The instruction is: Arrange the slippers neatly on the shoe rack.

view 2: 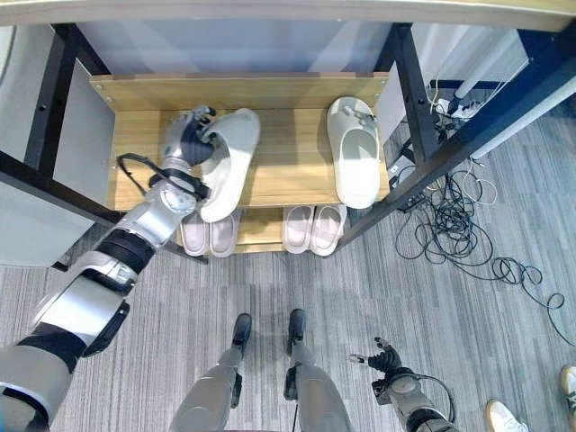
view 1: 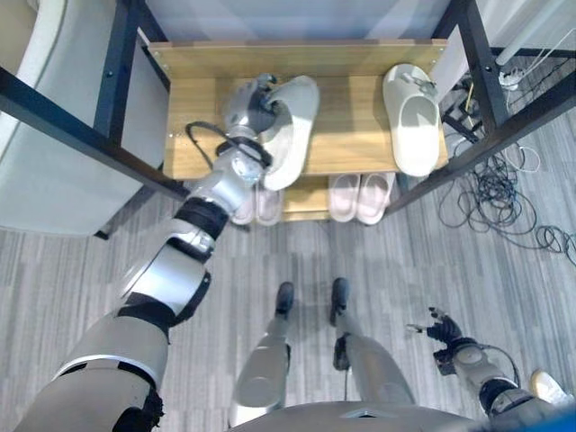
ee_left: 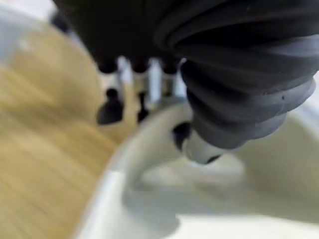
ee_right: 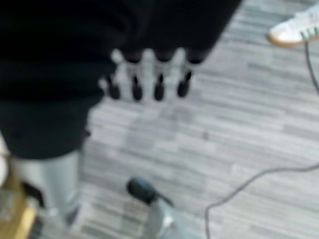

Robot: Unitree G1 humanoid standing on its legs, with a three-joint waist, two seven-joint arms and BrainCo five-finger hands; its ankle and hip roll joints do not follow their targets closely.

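Second slipper (view 1: 411, 119) rightward, pink pairs (view 1: 360, 197) below

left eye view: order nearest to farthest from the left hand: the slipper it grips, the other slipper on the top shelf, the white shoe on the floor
1. Slipper gripped by the left hand, shelf's left part.
2. Second slipper, shelf's right end.
3. White shoe, floor, far lower right.

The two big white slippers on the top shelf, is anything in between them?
Nothing. Between the held slipper in the left robot hand and the other slipper, the right eye view shows bare wooden shelf.
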